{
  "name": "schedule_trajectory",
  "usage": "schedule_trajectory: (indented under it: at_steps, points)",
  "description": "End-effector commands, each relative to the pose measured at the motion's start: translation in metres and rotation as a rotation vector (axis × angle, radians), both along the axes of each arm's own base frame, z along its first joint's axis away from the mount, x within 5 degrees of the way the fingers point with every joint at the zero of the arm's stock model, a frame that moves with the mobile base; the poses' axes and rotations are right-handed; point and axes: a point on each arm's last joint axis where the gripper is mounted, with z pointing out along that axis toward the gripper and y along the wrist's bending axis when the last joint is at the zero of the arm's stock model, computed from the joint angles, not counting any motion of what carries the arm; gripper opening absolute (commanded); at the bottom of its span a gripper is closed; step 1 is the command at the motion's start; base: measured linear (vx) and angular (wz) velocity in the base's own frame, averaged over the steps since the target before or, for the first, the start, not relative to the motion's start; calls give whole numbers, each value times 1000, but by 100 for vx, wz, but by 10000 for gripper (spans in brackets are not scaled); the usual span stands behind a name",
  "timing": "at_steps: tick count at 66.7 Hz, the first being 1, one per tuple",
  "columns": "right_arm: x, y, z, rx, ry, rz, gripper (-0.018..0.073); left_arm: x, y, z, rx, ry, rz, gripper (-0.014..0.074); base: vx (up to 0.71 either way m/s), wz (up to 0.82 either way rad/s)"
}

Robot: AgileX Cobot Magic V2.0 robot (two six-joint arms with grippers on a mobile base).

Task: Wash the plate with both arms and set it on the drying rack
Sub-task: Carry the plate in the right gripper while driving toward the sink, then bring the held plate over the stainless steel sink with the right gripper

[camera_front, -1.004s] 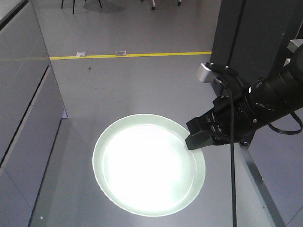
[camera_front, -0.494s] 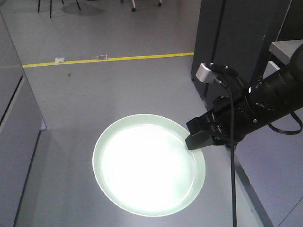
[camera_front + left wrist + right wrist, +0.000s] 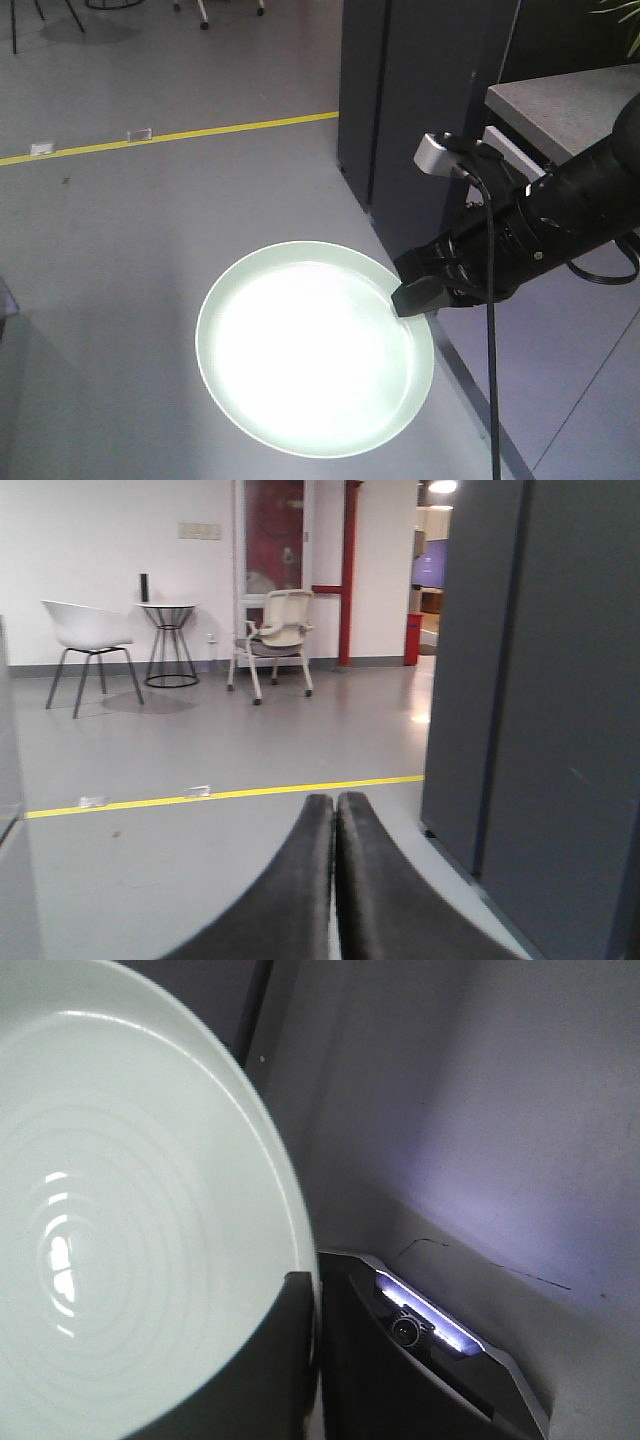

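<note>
Front view, background swept left over 1 s. The yellow floor line (image 3: 170,133) was flat and ran to the right side; now it slopes up to the right and stops mid-frame at the dark cabinet (image 3: 420,110). The cabinet went from the far right to centre, and its base edge now runs down behind the right rim of the plate (image 3: 315,350). The 2 small floor markers (image 3: 140,132) shifted left and lower. The grey units on the left have slid out of frame. New at upper right: a grey countertop (image 3: 570,100) and plant leaves (image 3: 615,8)
</note>
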Motion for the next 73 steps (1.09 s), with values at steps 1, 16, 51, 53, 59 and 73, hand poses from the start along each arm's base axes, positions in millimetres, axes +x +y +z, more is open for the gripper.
schedule_trajectory:
  at_steps: [1,16,51,53,59,73]
  points:
    - [-4,1,21,58,-70,-9,-8,-3,0,17,-10,-115,-4,-6,11,-34]
    - [-4,1,21,58,-70,-9,-8,-3,0,17,-10,-115,-4,-6,11,-34]
    - [-4,1,21,58,-70,-9,-8,-3,0,17,-10,-115,-4,-6,12,-36]
    - [-4,1,21,58,-70,-9,-8,-3,0,17,-10,-115,-4,-6,13,-39]
    - [-4,1,21,58,-70,-9,-8,-3,0,17,-10,-115,-4,-6,12,-38]
    - [-4,1,21,58,-70,-9,-8,-3,0,17,-10,-115,-4,-6,11,-36]
